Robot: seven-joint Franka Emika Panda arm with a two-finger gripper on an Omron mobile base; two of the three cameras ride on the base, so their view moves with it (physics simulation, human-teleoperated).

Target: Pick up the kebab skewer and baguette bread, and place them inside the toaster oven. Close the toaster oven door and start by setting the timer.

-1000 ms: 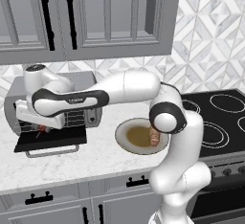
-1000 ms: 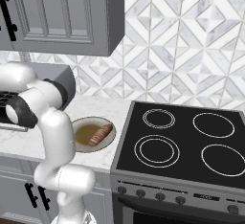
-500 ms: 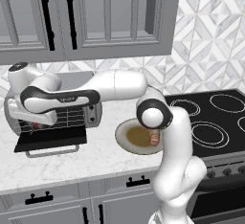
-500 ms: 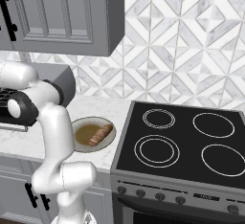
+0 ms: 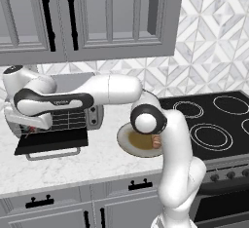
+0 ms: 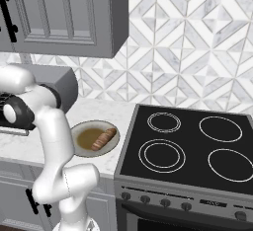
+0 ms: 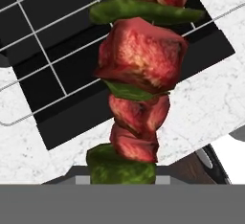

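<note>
at the far left of the left base view, the gripper is reaching into the mouth of the oven, having swung further left over the last second, off the plate side and right up to the open front. its jaws are standing narrowly apart and are pinching the skewer, which the hand view is showing hanging over the wire rack and the dropped door. that means the skewer is about to go in, by my reading, with release not yet done. moving right, the plate is sitting on the counter with the baguette lying across it, untouched and waiting for the second trip. further right is the stove. small dark lettering is running along the forearm, too fine to read.
</note>
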